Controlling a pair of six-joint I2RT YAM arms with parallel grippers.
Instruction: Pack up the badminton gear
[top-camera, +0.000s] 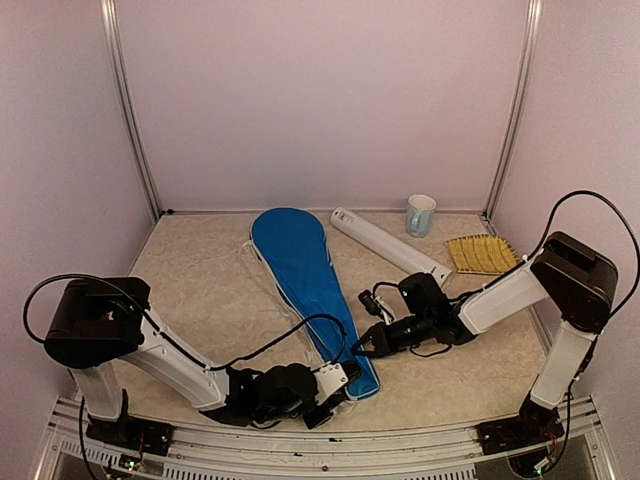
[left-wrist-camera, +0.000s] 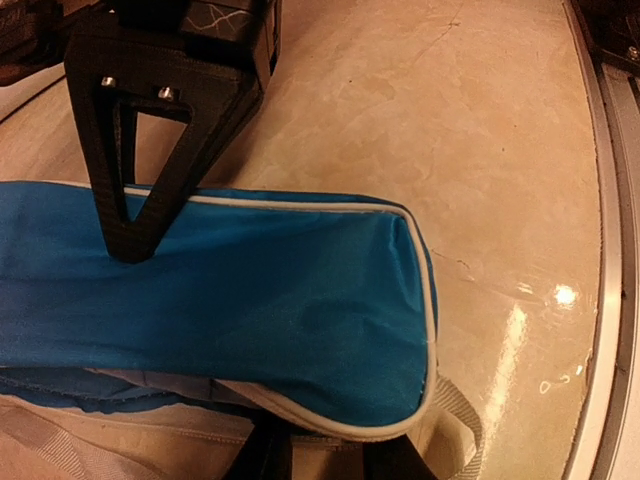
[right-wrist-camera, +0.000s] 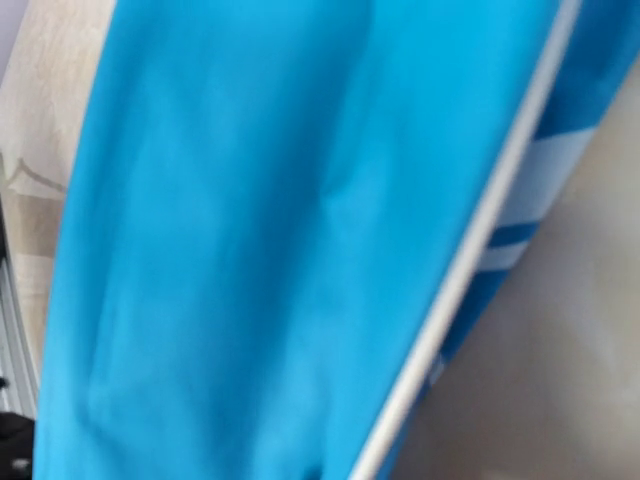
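Note:
The blue racket-shaped cover (top-camera: 298, 262) lies flat, slanting from the back centre toward the front. Its narrow end (left-wrist-camera: 300, 300), edged with white piping, fills the left wrist view. My left gripper (top-camera: 343, 381) is at that narrow end, its dark fingers (left-wrist-camera: 265, 458) slightly open. My right gripper (top-camera: 361, 346) is shut, its black tip (left-wrist-camera: 125, 240) resting on the cover's top near its right edge. The right wrist view shows only blurred blue cover (right-wrist-camera: 250, 250), and those fingers are hidden there. The long white tube (top-camera: 388, 243) lies behind the right arm.
A pale blue mug (top-camera: 421, 214) stands at the back right, a straw-coloured brush (top-camera: 480, 254) beside it. A black cable (top-camera: 300, 335) loops over the cover. A grey strap (left-wrist-camera: 465, 410) hangs from the cover's end. The metal rail (left-wrist-camera: 600, 250) runs along the near edge.

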